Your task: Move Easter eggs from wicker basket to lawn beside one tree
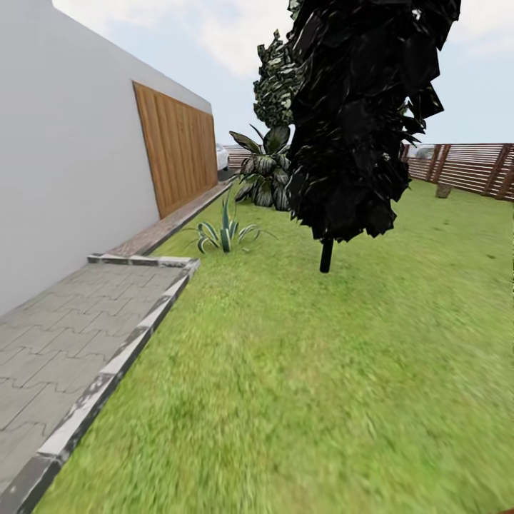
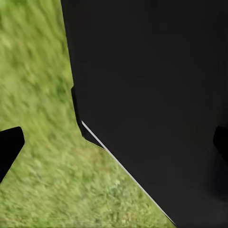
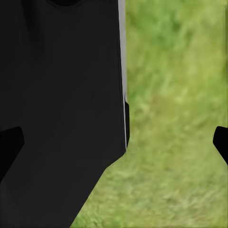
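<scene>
The lawn (image 1: 321, 371) spreads ahead as mottled green grass. The Easter eggs and the wicker basket are out of view. A dark, near-black columnar tree (image 1: 360, 121) rises from a thin dark trunk (image 1: 326, 255) in the middle distance. My left gripper (image 2: 114, 145) is open, its black fingertips (image 2: 9, 147) far apart over grass and a black part of the robot. The right gripper (image 3: 114, 142) is likewise open, nothing between its fingertips (image 3: 9, 142), with grass and the black body below.
A white house wall (image 1: 64, 164) with a wooden panel (image 1: 178, 146) runs along the left, beside a paved path (image 1: 64, 343) with a stone kerb (image 1: 114, 371). Spiky plants (image 1: 227, 234) and a broad-leaved shrub (image 1: 265, 171) stand behind. A slat fence (image 1: 467, 168) closes the right; a small grey-brown object (image 1: 443, 190) sits near it.
</scene>
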